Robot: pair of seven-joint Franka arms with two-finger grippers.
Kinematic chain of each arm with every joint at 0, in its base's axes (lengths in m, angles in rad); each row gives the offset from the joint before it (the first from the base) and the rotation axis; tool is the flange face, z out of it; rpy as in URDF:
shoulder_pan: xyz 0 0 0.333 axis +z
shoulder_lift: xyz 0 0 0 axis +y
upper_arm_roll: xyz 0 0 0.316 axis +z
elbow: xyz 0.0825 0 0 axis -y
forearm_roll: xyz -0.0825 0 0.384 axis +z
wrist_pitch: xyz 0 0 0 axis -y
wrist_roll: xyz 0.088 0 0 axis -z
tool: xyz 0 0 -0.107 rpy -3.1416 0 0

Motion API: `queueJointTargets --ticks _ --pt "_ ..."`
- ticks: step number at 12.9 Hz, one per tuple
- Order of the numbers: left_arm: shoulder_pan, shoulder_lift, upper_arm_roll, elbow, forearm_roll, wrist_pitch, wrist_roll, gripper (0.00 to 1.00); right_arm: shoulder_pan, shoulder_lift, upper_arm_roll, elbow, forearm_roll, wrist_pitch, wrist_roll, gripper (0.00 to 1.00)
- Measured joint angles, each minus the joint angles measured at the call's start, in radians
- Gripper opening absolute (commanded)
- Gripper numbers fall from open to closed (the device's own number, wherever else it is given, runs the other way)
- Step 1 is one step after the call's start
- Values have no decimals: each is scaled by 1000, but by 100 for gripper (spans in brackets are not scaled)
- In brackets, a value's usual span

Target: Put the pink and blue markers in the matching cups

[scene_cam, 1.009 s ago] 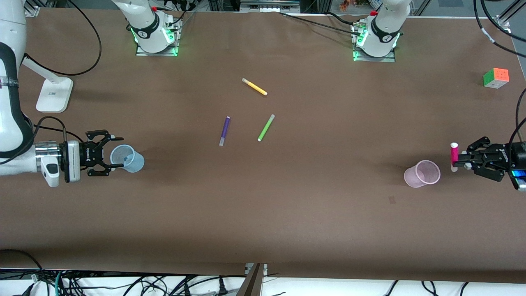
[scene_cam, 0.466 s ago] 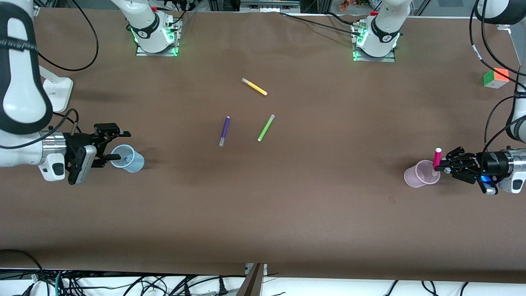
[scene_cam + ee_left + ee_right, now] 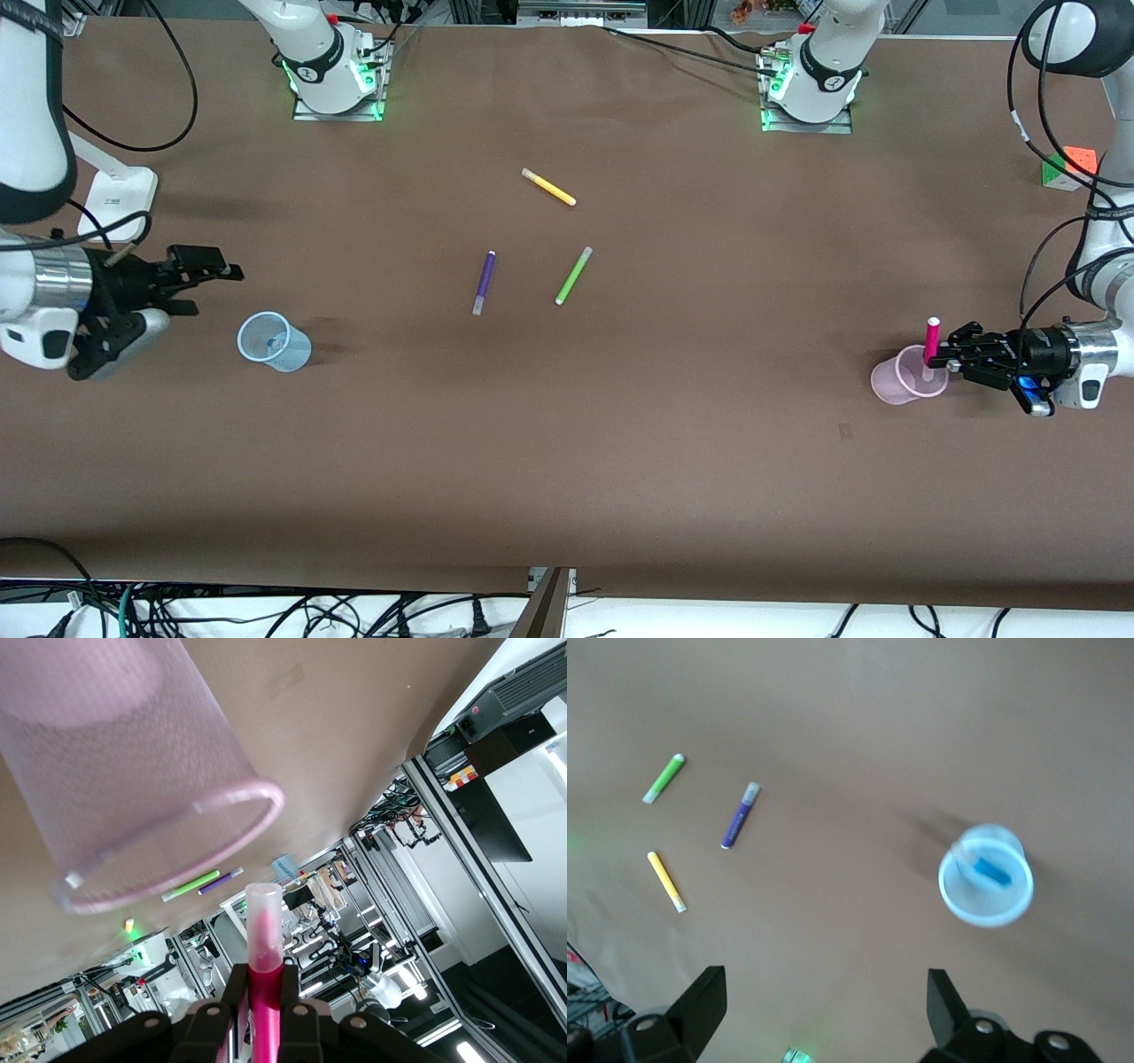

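Observation:
The pale pink cup [image 3: 908, 375] stands toward the left arm's end of the table and shows close up in the left wrist view [image 3: 133, 788]. My left gripper [image 3: 939, 359] is shut on the pink marker [image 3: 931, 340], which it holds upright over the cup's rim, pale end down. The marker also shows between the fingers in the left wrist view [image 3: 264, 966]. The pale blue cup [image 3: 273, 341] stands toward the right arm's end with the blue marker [image 3: 992, 872] inside it. My right gripper [image 3: 208, 275] is open and empty, above the table beside the blue cup.
A yellow pen [image 3: 548, 187], a purple pen [image 3: 483, 282] and a lime-green pen [image 3: 573, 276] lie mid-table. A colour cube [image 3: 1069, 165] sits near the left arm's end, a white stand [image 3: 115, 206] near the right arm's end.
My left gripper has carried the pink marker toward the pink cup and over its rim. My right gripper has drawn back and up from the blue cup, leaving the blue marker inside.

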Motion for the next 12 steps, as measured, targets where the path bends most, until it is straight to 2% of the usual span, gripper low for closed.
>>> queueJointTargets --ticks 4,5,6,7,12 --pt "5 12 13 0 0 1 12 0 22 -56 0 12 -76 -69 275 100" --pt "7 15 15 0 0 1 12 9 23 -64 0 12 -94 -78 322 100" --pt "8 17 17 0 0 1 12 69 26 -69 0 12 -113 -89 352 100" --pt "8 20 17 0 0 1 12 100 30 -71 0 12 -126 -104 367 100" --pt "11 28 18 3 0 1 57 100 43 -71 0 12 -157 -137 376 100"
